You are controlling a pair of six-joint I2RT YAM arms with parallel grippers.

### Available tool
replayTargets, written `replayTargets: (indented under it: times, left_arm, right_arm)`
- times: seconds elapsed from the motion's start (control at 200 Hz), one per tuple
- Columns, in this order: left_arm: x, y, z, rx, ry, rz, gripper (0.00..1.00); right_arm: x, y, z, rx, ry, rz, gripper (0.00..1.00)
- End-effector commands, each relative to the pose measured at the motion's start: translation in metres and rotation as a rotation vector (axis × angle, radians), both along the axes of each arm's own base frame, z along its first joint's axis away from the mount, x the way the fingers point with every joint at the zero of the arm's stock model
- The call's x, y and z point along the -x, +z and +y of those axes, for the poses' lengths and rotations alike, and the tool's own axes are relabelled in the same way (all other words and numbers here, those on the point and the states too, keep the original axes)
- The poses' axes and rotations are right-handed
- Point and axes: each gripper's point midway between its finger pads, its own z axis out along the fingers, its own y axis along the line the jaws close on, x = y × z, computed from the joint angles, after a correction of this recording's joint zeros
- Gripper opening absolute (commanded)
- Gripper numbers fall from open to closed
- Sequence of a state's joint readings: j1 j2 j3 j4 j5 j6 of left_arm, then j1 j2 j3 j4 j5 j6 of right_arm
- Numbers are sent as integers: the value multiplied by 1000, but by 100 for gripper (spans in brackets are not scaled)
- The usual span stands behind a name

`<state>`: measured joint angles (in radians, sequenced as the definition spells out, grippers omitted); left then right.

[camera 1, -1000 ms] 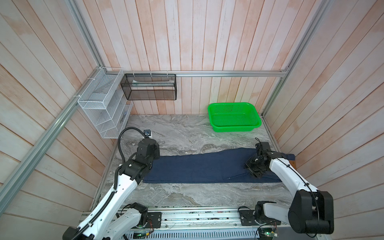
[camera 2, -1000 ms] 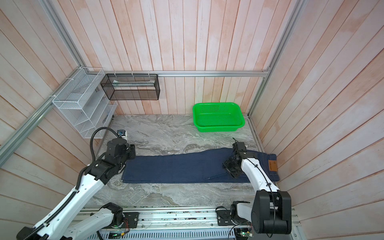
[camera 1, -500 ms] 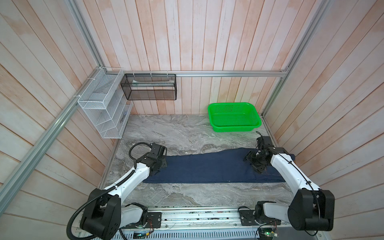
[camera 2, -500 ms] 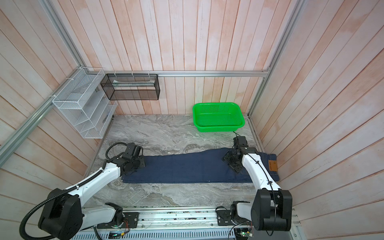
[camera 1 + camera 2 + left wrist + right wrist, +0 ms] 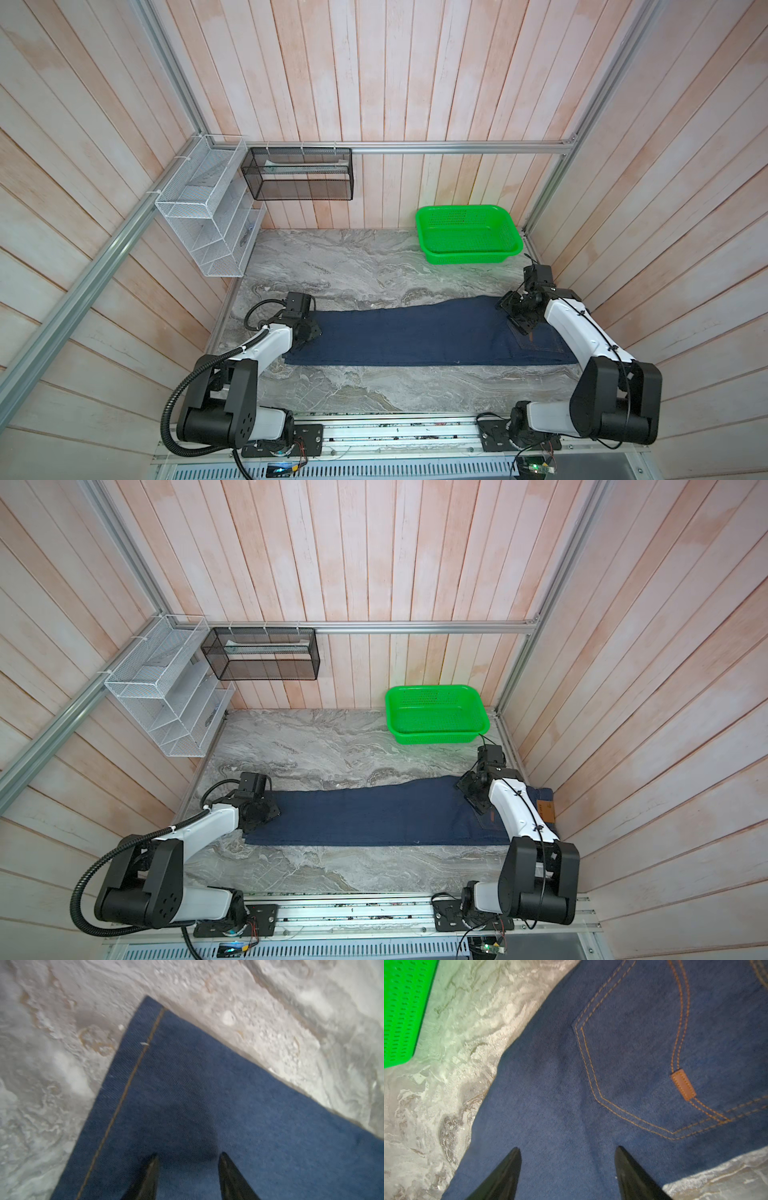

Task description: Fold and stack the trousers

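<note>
The trousers (image 5: 407,332) (image 5: 365,816) lie flat on the marble table, folded lengthwise into one long navy strip, hem at the left and waist at the right. A brown waistband patch (image 5: 545,810) shows at the right end. My left gripper (image 5: 308,331) (image 5: 189,1155) hovers open over the denim (image 5: 207,1095) just inside the hem corner, nothing between its fingers. My right gripper (image 5: 519,320) (image 5: 568,1148) is open above the seat, beside the back pocket (image 5: 633,1064) with its tan stitching; it holds nothing.
A green plastic basket (image 5: 469,259) (image 5: 436,737) stands at the back right, close behind the right gripper. A white wire rack (image 5: 208,220) and a black mesh shelf (image 5: 299,174) hang on the left and back walls. Bare marble (image 5: 353,266) lies behind the trousers.
The left arm has dropped from a raised pose to lie low, its gripper still over the hem end. The right gripper has shifted slightly toward the trousers' far edge. The trousers lie as before.
</note>
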<state>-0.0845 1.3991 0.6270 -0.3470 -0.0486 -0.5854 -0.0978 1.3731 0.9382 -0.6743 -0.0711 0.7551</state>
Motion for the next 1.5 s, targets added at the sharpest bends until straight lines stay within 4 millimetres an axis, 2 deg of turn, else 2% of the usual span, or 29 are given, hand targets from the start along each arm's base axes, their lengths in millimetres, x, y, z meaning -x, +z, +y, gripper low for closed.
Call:
replayTargets:
  times: [0.0,0.095,0.22,0.31,0.385,0.495,0.555,0.645,0.74,0.8,0.935,1.035,1.16,1.495]
  left_arm:
    - [10,-14,14,35,44,56,49]
    - [1,-7,31,22,68,76,50]
    - [-5,-2,60,-78,81,118,53]
    - [-7,3,60,-63,64,111,52]
    - [-8,13,55,-37,53,66,52]
    - [-8,30,60,-73,47,33,52]
    - [-15,44,43,-11,-3,-20,52]
    - [-25,65,-8,84,-119,-110,52]
    - [-21,61,-49,142,-180,-79,51]
    - [-17,51,-60,147,-180,-51,50]
    - [-7,24,-62,134,-145,10,49]
    - [3,7,-56,103,-128,54,49]
    - [10,-7,-38,52,-99,106,51]
    - [1,-18,43,-38,4,167,56]
  right_arm:
    - [-6,2,-12,24,-28,-13,72]
    - [-4,-3,-19,9,-53,-10,72]
    - [-1,-11,-28,-2,-78,-10,72]
    - [1,-16,-32,-4,-85,-8,72]
    - [3,-18,-35,-6,-87,-4,72]
    - [4,-19,-39,-3,-87,-4,72]
    - [4,-19,-41,-1,-85,-9,72]
    - [4,-18,-43,-1,-90,-15,72]
    - [3,-18,-43,-9,-92,-19,72]
    - [2,-19,-42,-13,-92,-19,72]
    - [2,-20,-42,-22,-91,-17,71]
    - [2,-21,-42,-20,-91,-17,72]
    - [3,-24,-42,-22,-93,-10,71]
    - [11,-32,-52,-47,-144,5,72]
